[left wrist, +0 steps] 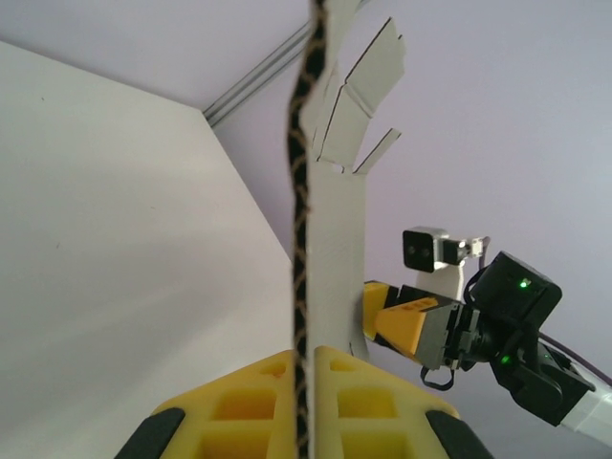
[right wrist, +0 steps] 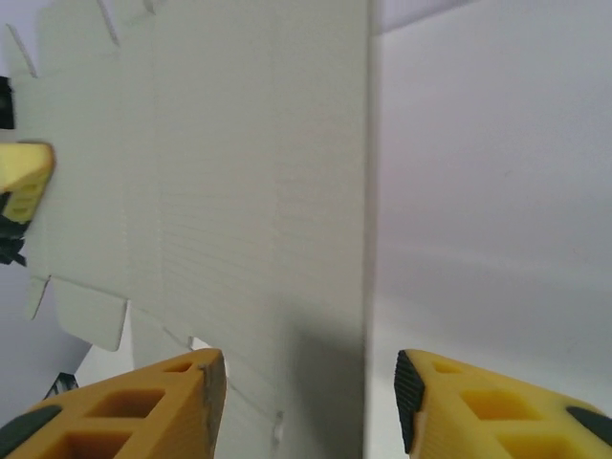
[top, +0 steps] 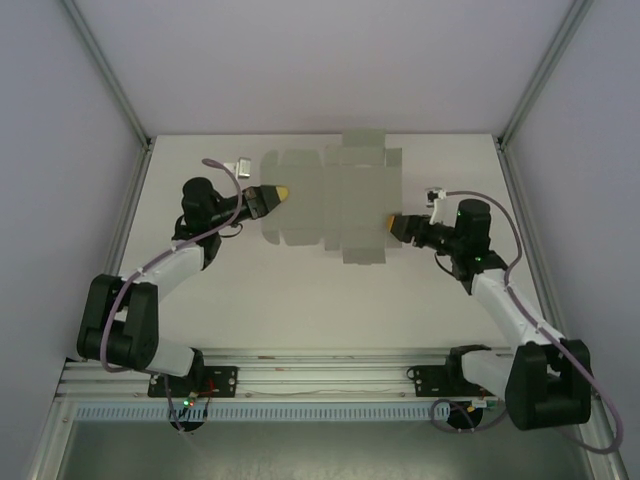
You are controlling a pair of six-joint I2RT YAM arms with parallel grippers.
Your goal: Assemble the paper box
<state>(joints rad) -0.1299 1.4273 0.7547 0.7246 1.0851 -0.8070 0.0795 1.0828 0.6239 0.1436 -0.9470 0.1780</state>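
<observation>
Two arms, two grippers, one box.

The left arm [top: 150,290] reaches in over the left side of the table [top: 250,300]. The left gripper [top: 283,191] is clenched on the left edge of the box [top: 330,200]. In the left wrist view its two yellow fingers [left wrist: 368,397] are pressed together, with the cardboard, seen edge-on, nipped between them.

The box is a single flat, unfolded, die-cut grey sheet. It is spread level over the middle of the table, toward the far side, between the two grippers. From the left wrist, at least two flaps at its far end tilt out of the sheet's plane. Whether the sheet touches the table cannot be told.

The right gripper [top: 395,225] sits at the sheet's right edge and is released. In the right wrist view its two fingers [right wrist: 488,402] stand well apart, with the sheet's edge in the gap between them. One finger is clear of the cardboard. Whether the other finger touches the sheet's face cannot be told.

The right arm [top: 520,320] comes in from the right side of the table.
</observation>
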